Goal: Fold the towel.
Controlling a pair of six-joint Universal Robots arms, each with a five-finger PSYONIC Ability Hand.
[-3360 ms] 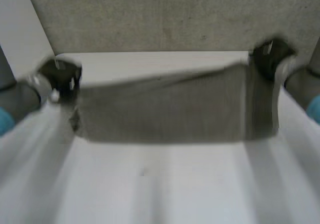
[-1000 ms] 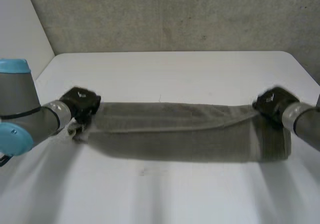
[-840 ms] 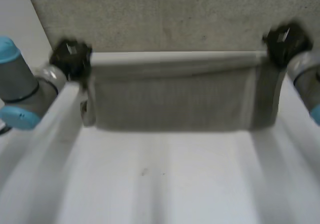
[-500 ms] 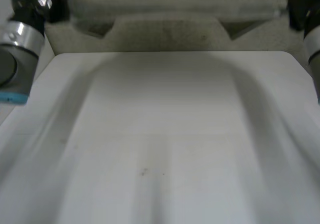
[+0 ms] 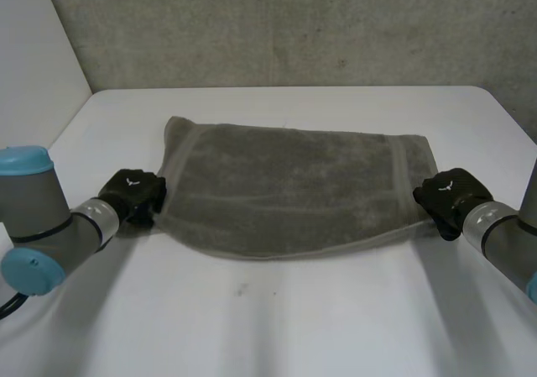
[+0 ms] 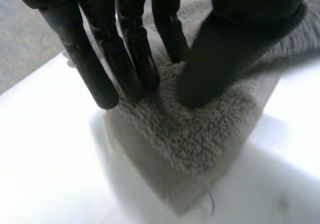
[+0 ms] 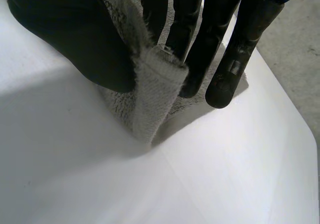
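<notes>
Right now the towel (image 5: 285, 188) lies spread across the middle of the counter (image 5: 294, 327), its long side running between the two hands and its near edge bowing out toward the robot. The left hand (image 5: 134, 196) sits on the near left corner: in its wrist view thumb and fingers close toward each other on top of the pile and gather a small ridge of cloth between them. The right hand (image 5: 446, 199) has the near right corner, with a fold of hem standing up, nipped between thumb and fingers.

The weaker hold, I judge, is the left one. It takes only a shallow pinch of the top surface, and the corner under it looks thick, perhaps more than one layer. A lift could pull up the top layer alone and leave the rest on the counter, or the ridge could slide out altogether.

Tension is the second risk. If the arms spread while raising, the pull runs straight into both pinches, and the right hem could slip free.

Lastly, the bowed near edge suggests slack in the middle; carried over unevenly, the fold would likely land skewed, with edges mismatched.
</notes>
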